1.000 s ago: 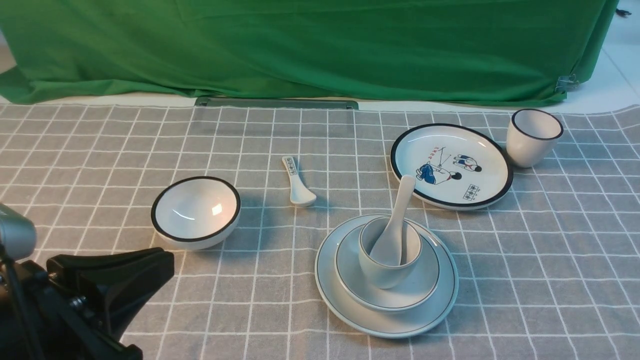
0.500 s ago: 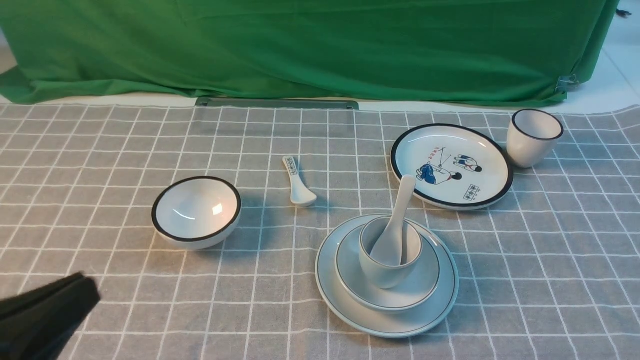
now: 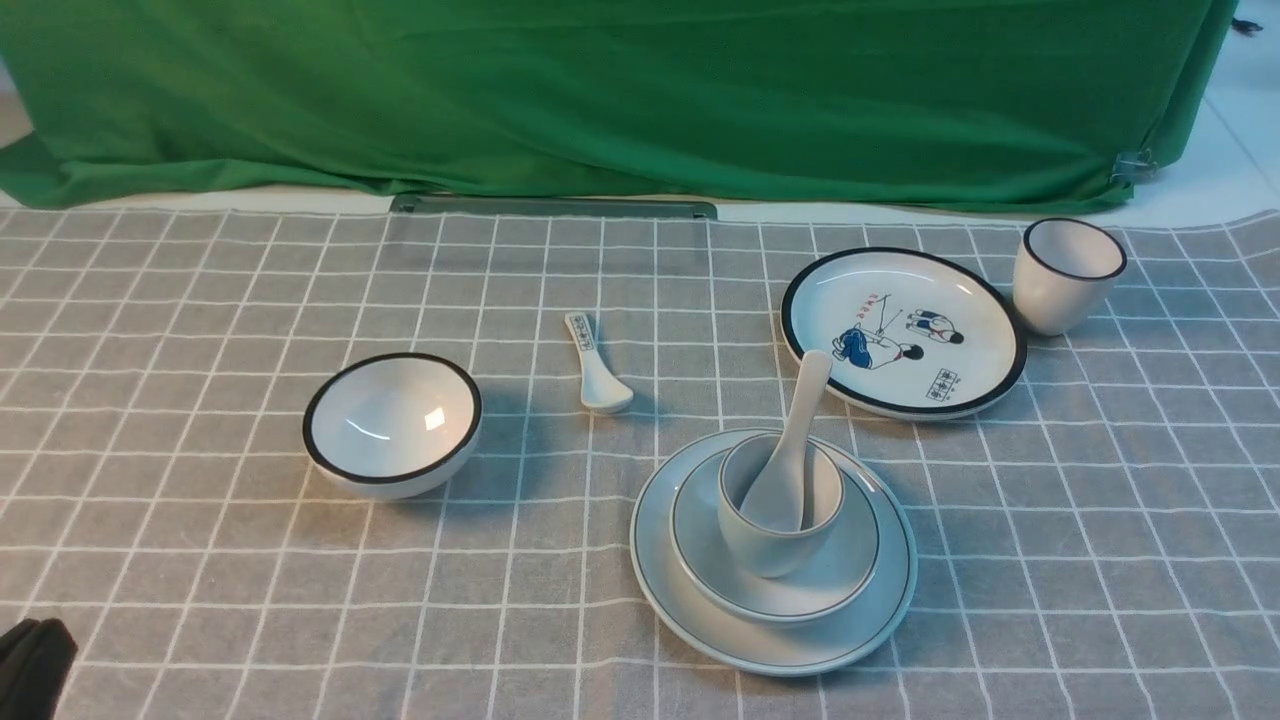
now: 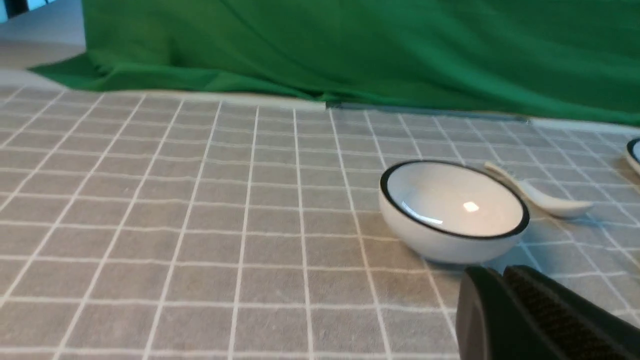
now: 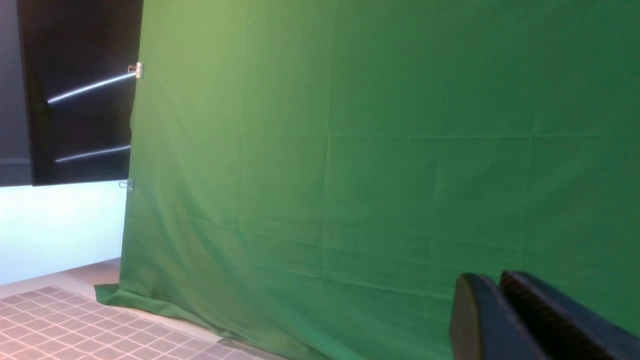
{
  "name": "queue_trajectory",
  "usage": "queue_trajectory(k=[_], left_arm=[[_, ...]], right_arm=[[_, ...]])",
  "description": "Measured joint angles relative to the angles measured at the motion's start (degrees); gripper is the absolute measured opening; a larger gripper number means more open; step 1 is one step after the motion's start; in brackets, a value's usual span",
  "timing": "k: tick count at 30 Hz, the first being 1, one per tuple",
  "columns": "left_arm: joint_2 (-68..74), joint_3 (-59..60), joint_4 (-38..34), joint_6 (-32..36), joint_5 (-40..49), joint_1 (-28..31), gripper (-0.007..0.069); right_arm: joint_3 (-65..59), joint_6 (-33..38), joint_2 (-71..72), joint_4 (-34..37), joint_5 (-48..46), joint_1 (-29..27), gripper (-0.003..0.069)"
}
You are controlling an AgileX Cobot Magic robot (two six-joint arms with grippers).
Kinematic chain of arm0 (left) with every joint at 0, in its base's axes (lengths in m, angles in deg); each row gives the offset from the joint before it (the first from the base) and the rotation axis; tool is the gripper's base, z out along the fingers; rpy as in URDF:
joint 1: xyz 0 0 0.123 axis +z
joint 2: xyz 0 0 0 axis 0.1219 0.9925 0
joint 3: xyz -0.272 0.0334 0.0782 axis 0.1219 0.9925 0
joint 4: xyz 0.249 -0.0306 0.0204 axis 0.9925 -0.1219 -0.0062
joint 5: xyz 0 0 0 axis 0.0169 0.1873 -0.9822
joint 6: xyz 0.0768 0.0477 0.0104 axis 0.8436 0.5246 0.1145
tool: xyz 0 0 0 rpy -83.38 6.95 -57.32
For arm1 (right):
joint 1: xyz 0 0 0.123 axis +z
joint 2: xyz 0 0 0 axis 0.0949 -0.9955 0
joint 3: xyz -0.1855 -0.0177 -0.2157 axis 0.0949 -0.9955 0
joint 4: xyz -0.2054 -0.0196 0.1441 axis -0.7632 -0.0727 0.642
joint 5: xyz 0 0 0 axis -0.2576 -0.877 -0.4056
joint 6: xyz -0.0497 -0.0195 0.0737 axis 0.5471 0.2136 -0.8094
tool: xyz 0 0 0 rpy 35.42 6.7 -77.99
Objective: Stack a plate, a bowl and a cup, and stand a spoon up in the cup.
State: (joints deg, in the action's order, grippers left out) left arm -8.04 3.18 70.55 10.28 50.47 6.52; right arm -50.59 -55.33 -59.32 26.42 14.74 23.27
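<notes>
The pale grey plate [image 3: 680,600] lies near the table's front, right of centre. The shallow bowl [image 3: 850,560] sits on it and the small pale cup [image 3: 760,545] stands in the bowl. The plain white spoon [image 3: 795,440] stands in the cup, handle leaning up and away. My left gripper [image 3: 35,660] is a dark tip at the front left corner, far from the stack; in the left wrist view [image 4: 495,275] its jaws are shut and empty. My right gripper [image 5: 492,282] is shut, empty, facing the green backdrop, and is out of the front view.
A black-rimmed white bowl [image 3: 392,422] sits at the left, also in the left wrist view [image 4: 452,210]. A spoon with a marked handle [image 3: 595,365] lies mid-table. A black-rimmed cartoon plate [image 3: 905,330] and a black-rimmed cup [image 3: 1065,275] stand at the back right. A green cloth [image 3: 600,90] hangs behind.
My left arm has pulled back toward the front left corner and nearly left the front view. The stack and the other dishes have not moved.
</notes>
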Motion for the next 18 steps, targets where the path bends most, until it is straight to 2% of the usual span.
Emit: queue_trajectory(k=[18], left_arm=[[0.0, 0.0, 0.4, 0.4, 1.7, 0.1, 0.0010]], right_arm=[[0.0, 0.0, 0.0, 0.0, 0.0, 0.0, 0.0133]])
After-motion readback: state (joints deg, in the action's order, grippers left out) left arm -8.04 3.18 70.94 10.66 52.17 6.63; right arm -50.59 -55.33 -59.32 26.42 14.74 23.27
